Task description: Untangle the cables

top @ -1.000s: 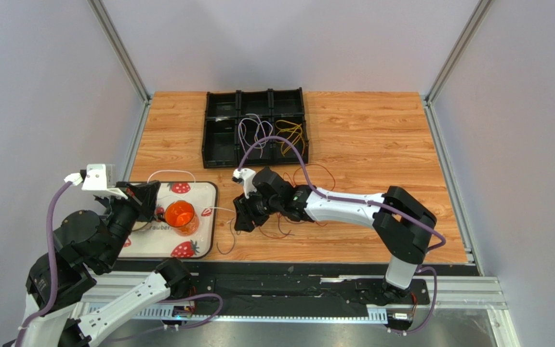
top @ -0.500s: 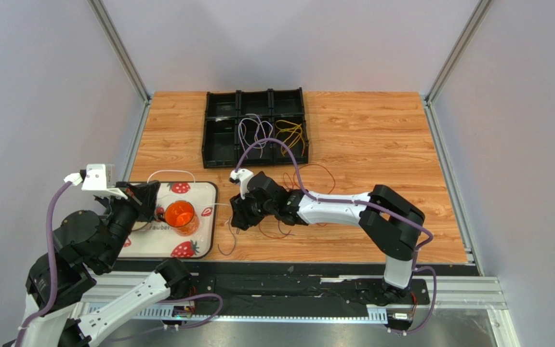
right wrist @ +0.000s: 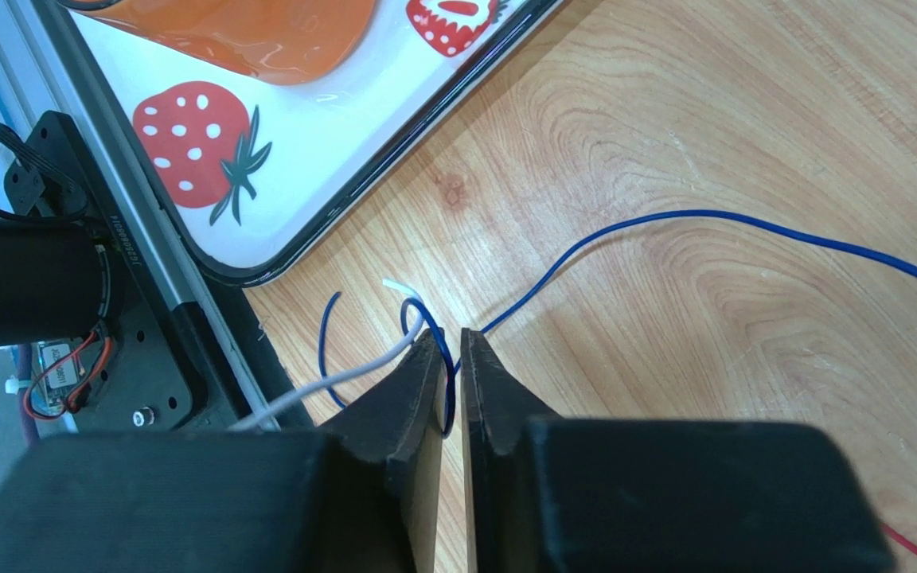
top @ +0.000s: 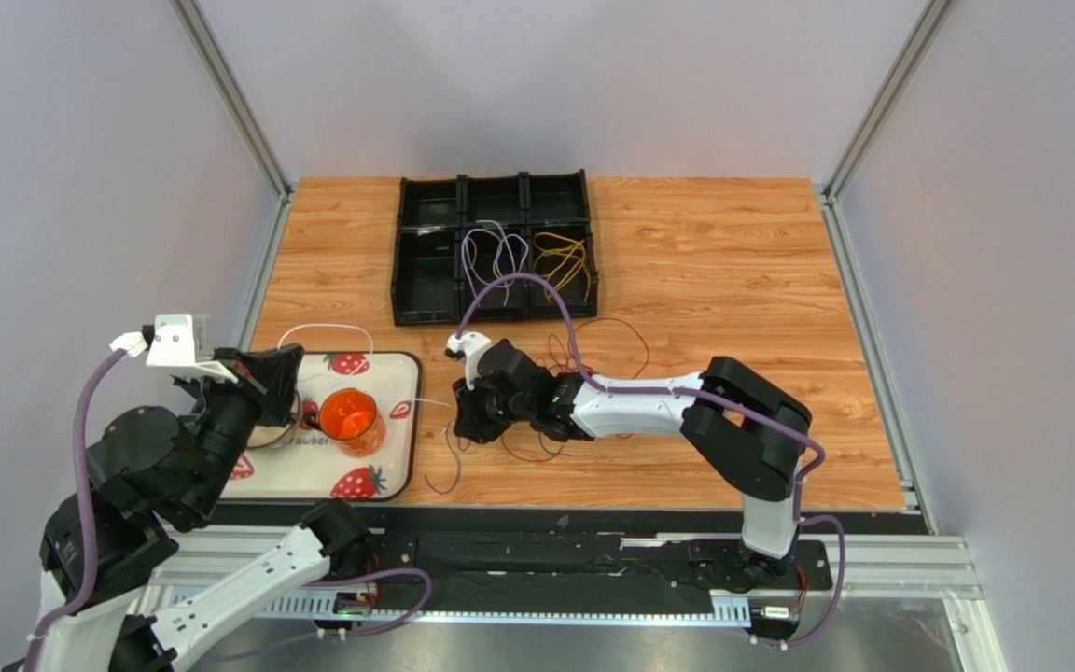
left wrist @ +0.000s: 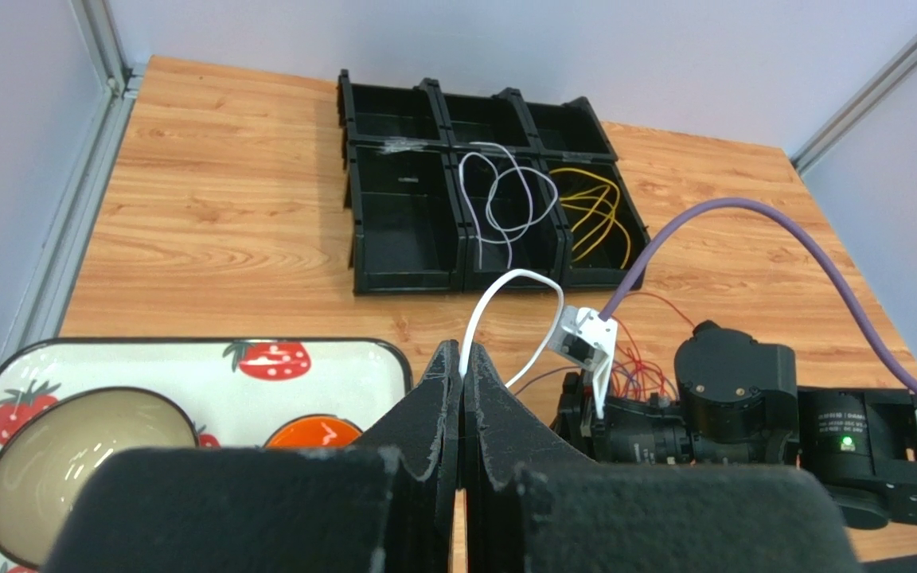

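Separating single strands from the heap looks to be the step in hand. The right hand [right wrist: 451, 340] sits low over the counter [top: 726, 266], its jaws nearly together with the small loop of the blue cable [right wrist: 691, 221] in the slit between them. Whether they bite on it I cannot tell. The white cable [right wrist: 332, 382] runs just beside one finger, and the strawberry tray [right wrist: 368, 197] lies beyond the fingertips. The left hand [left wrist: 463, 358] is clamped on that white cable, which arches up from its tips. Behind the right hand lies the loose red and brown tangle [top: 550, 441]. Ahead of both hands, the black bin [top: 403, 252] holds lilac and yellow cables.

Next, I judge, the right hand must grip the blue strand alone and draw it away gently, without snagging the white one.

Wood-grain counter, pale grey walls, metal corner posts.
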Tool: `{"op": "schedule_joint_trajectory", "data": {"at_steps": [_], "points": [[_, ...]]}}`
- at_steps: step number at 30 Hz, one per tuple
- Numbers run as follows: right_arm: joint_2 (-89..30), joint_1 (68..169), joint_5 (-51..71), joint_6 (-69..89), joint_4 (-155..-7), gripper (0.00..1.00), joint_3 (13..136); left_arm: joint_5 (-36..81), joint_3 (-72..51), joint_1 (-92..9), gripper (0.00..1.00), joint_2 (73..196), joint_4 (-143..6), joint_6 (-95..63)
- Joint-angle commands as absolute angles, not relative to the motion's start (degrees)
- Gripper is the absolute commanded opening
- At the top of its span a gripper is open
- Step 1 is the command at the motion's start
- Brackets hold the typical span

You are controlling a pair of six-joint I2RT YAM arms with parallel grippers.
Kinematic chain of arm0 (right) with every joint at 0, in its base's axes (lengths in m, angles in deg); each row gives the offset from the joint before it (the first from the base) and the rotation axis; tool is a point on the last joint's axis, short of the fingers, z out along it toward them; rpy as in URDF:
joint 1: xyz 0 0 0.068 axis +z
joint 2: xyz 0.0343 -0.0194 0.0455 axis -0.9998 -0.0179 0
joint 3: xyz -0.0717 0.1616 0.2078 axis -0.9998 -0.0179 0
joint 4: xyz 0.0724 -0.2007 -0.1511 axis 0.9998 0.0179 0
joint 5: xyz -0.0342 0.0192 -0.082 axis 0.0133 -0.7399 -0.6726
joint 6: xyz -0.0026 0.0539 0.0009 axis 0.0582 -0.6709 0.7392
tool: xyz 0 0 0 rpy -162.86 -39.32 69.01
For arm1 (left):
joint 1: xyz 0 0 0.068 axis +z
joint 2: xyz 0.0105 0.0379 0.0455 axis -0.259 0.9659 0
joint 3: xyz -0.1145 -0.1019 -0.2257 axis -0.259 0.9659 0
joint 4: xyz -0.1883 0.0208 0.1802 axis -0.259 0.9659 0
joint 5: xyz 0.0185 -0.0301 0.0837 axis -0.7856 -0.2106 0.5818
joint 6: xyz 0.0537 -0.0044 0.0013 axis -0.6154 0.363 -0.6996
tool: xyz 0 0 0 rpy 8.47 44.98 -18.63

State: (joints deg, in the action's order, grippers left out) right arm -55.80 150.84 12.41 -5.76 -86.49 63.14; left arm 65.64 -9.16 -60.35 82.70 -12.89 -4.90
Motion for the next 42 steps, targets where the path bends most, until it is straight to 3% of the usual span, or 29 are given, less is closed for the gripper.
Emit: {"op": "schedule_joint_trajectory", "data": {"at_steps": [1,5,14,27,36,42], "points": [[-54.2,151.3,10.7,-5.4,-88.5,0.07,62.4,66.7,-13.5,-60.4,0.0,85.6,-15.9,-8.2],[-51.2,150.9,6.0,-3.9,-84.2,0.0,62.0,67.5,-18.5,-60.4,0.0,89.3,-17.6,-11.6],[-40.6,140.5,0.7,-5.3,-78.0,0.0,55.9,69.2,-29.5,-60.4,0.0,93.3,-21.8,-18.5],[-20.4,136.7,-15.9,-5.4,-63.2,0.0,54.4,63.8,-20.4,-60.5,0.0,100.6,-37.9,-19.4],[-6.8,135.0,-28.1,-7.9,-55.1,0.0,46.7,59.8,-19.3,-58.9,0.0,116.1,-50.5,-21.0],[-0.6,135.1,-26.8,-10.4,-52.4,0.0,41.6,52.9,-21.0,-52.0,0.0,125.1,-53.6,-15.2]]}}
